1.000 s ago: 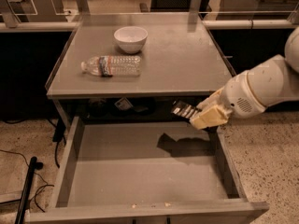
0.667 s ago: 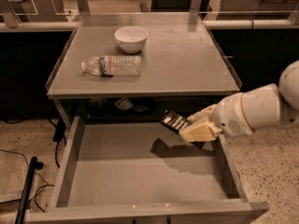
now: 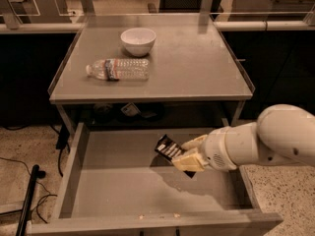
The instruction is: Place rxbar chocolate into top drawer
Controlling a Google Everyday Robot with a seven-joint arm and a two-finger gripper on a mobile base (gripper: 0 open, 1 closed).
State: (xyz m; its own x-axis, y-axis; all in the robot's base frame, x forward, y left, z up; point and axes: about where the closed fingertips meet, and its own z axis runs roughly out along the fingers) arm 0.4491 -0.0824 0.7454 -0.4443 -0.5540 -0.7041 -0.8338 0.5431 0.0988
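We see the end effector [image 3: 187,154] clamped on the rxbar chocolate [image 3: 168,147] over the open top drawer [image 3: 118,181], right of centre.

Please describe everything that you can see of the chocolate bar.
The bar is small, flat and rectangular, in a shiny black wrapper with pale stripes. It is tilted, and the claw grips it near its right end, which sticks out below the fingers. It hangs over the open drawer, apparently clear of the bottom.

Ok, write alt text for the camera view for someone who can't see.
The robot's tool holds the rxbar chocolate over the open top drawer, right of centre. Behind, a water bottle lies beside a white bowl on the grey table.
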